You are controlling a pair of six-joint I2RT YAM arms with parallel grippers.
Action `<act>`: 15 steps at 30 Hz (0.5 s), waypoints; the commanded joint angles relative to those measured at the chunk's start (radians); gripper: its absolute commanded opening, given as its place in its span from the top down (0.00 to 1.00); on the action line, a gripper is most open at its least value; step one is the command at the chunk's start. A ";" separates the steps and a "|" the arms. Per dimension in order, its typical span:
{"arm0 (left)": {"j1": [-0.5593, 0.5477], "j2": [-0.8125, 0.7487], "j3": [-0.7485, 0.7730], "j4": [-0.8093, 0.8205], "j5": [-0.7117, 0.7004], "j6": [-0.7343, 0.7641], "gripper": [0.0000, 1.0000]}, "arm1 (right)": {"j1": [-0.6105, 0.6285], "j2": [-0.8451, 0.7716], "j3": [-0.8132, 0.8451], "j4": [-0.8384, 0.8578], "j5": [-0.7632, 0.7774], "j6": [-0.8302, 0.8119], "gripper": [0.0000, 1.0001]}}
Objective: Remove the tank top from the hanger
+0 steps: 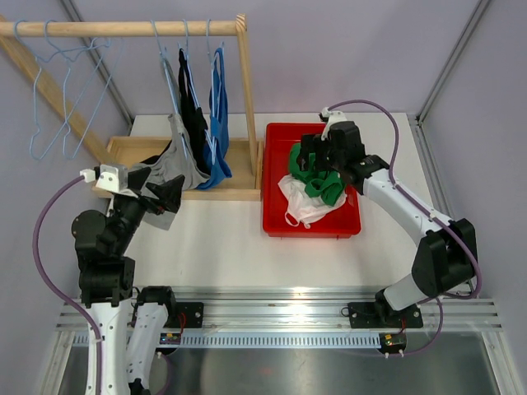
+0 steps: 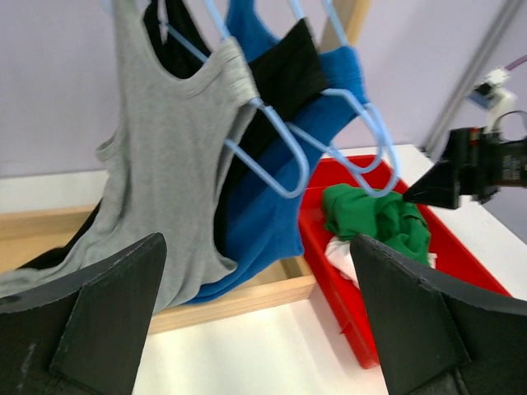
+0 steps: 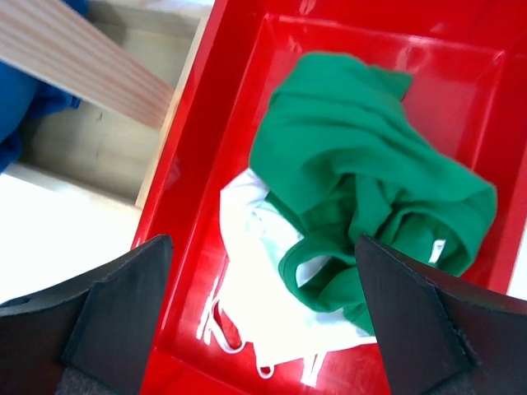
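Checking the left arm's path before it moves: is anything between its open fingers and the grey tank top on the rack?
Nothing visible does. The grey ribbed tank top hangs nearest the left gripper; the black tank top and the blue tank top hang behind it, not in front.

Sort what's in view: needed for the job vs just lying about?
Job: grey tank top, its light-blue hanger, wooden rail, left fingers (open, nearby), red bin (likely drop-off).
Lying about: black tank top, blue tank top, empty hangers, green garment and white garment in the bin, right fingers (open, above it).
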 commanded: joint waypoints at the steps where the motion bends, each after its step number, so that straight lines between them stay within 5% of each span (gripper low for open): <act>1: -0.007 0.024 0.068 0.104 0.128 -0.039 0.03 | 0.023 -0.047 -0.051 0.054 -0.037 0.021 0.01; 15: -0.018 0.234 0.295 0.092 0.088 -0.033 0.02 | 0.095 -0.160 -0.271 0.125 -0.010 0.047 0.01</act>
